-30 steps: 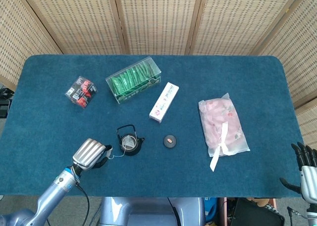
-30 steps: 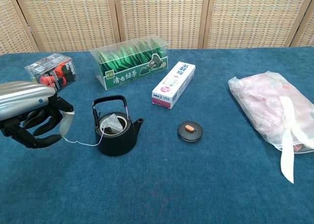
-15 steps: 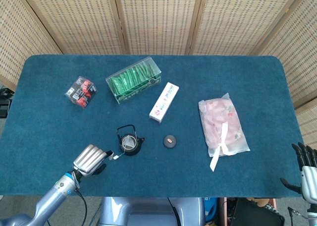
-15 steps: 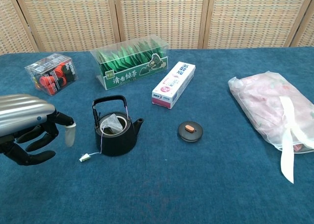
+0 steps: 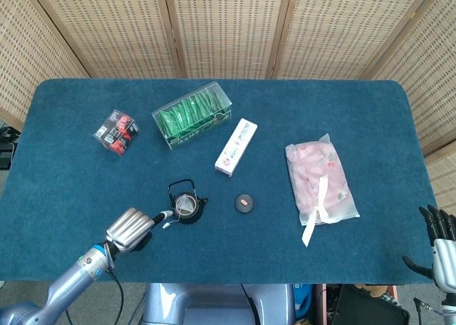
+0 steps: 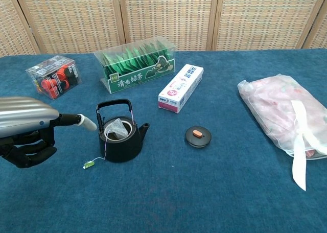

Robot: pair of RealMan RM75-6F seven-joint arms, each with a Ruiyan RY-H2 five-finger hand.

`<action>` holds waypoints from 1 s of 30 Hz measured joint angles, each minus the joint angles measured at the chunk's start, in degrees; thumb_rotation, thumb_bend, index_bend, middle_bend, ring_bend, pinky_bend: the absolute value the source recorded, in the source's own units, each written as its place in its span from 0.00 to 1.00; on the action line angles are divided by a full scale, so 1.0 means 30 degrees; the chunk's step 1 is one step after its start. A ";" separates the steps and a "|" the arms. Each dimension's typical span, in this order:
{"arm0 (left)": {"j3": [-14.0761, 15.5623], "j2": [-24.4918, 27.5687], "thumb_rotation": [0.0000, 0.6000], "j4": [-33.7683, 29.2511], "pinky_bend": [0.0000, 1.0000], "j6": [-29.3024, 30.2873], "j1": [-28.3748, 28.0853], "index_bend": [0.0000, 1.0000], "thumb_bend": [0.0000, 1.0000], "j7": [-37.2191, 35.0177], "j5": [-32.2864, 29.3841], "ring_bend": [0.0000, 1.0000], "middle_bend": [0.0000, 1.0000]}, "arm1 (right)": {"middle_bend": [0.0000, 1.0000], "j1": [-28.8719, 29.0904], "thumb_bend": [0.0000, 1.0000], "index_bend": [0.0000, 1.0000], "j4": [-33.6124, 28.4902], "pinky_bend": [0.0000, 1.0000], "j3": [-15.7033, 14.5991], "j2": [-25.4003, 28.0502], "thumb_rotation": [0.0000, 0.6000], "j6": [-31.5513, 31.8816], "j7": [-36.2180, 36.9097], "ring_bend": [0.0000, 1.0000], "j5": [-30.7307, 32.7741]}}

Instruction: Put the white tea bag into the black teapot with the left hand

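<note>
The black teapot (image 6: 121,139) (image 5: 187,207) stands lidless on the blue cloth, handle up. The white tea bag (image 6: 118,129) sits inside its mouth. Its string runs down the pot's left side to a small tag (image 6: 89,165) lying on the cloth. My left hand (image 6: 30,131) (image 5: 131,229) hovers just left of the pot, holding nothing, one finger stretched toward the pot's handle and the others curled under. My right hand (image 5: 440,248) shows only at the head view's bottom right corner, off the table, fingers apart.
The teapot's lid (image 6: 197,136) lies to the right of the pot. Behind stand a clear box of green tea packets (image 6: 137,64), a white carton (image 6: 181,88) and a red-and-black pack (image 6: 53,76). A pink bagged bundle (image 6: 284,114) lies at the right.
The left hand let go of the tea bag's string; the tag dropped onto the cloth. The hand then drew back slightly and stretched one finger toward the pot.
</note>
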 measured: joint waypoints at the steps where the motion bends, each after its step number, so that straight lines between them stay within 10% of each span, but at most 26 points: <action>1: -0.0025 0.0103 1.00 -0.0110 0.72 -0.0140 -0.0161 0.07 0.75 0.0207 -0.0296 0.87 0.93 | 0.12 -0.0001 0.17 0.08 0.0001 0.08 -0.0002 -0.0003 1.00 0.0001 0.0003 0.03 -0.0001; 30: 0.0199 -0.0594 1.00 -0.0532 0.73 -0.2457 -0.7798 0.04 0.81 0.4117 -1.1703 0.89 0.95 | 0.13 -0.0183 0.17 0.07 0.0087 0.08 -0.0060 -0.0017 1.00 0.0107 0.0035 0.03 0.0112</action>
